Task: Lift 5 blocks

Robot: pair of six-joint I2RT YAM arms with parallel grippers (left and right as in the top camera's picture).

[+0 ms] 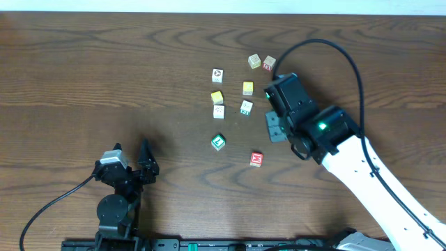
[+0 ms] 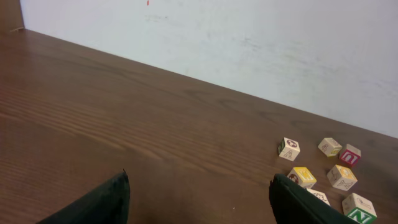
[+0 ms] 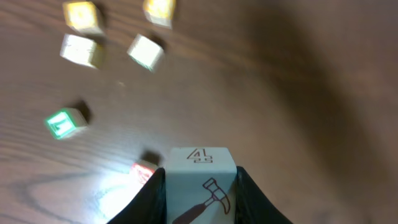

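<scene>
My right gripper (image 3: 200, 180) is shut on a pale block (image 3: 200, 186) that shows a "4" and a hammer, held up off the table. Below it lie a green-faced block (image 3: 62, 122), a red-faced block (image 3: 143, 169) and two whitish blocks (image 3: 146, 51) (image 3: 81, 50). From overhead, the right gripper (image 1: 274, 127) hangs right of the green block (image 1: 219, 142) and red block (image 1: 256, 159); the held block is hidden there. My left gripper (image 1: 131, 153) (image 2: 199, 208) stands open and empty at the table's front left, far from the blocks.
Two yellow-faced cubes (image 1: 248, 88) (image 1: 217, 97) lie among the whitish ones (image 1: 219, 111) (image 1: 247, 107). More cubes (image 1: 217, 74) (image 1: 254, 61) (image 1: 270, 64) lie farther back. The right arm's black cable (image 1: 348, 63) loops over the table at the back right.
</scene>
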